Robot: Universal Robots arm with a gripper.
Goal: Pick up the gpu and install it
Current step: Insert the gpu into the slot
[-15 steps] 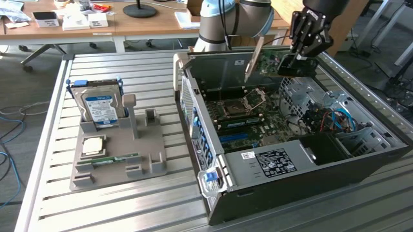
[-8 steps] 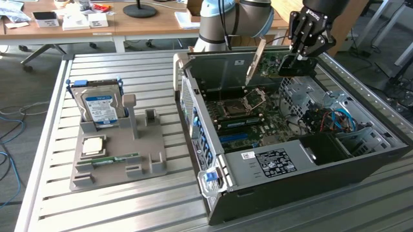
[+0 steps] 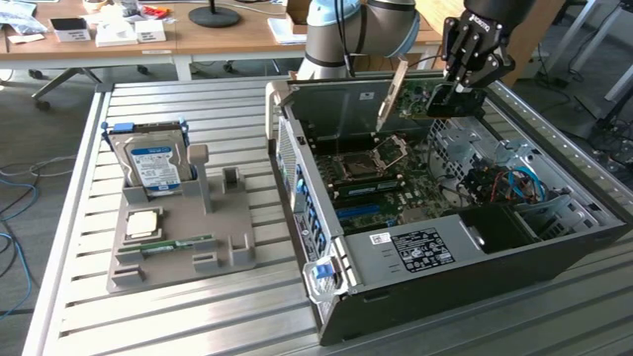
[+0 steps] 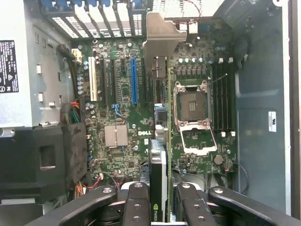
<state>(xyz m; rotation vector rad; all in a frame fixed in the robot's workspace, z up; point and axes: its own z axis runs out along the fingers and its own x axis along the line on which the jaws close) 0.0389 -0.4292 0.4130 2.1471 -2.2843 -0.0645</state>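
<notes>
Gripper [image 3: 457, 87] and gpu [image 3: 420, 96], exterior view: we see the fingers closed on the card, which hangs on edge above the far end of the open computer case [image 3: 445, 297], over the motherboard [image 3: 371, 159], with its silver bracket [image 3: 393, 96] toward the exterior view's left. On the slatted table [image 3: 247, 311], at the exterior view's left, a grey holder [image 3: 233, 252] carries an upright hard drive [image 3: 153, 159], a processor chip [image 3: 145, 222] and a RAM stick [image 3: 173, 245]. Wrist view: we look along the gpu [image 4: 159, 160] edge-on, pinched in the gripper [image 4: 162, 207]. The card lies between the blue slot [image 4: 134, 80] and the processor socket [image 4: 193, 106], its bracket at the far end.
</notes>
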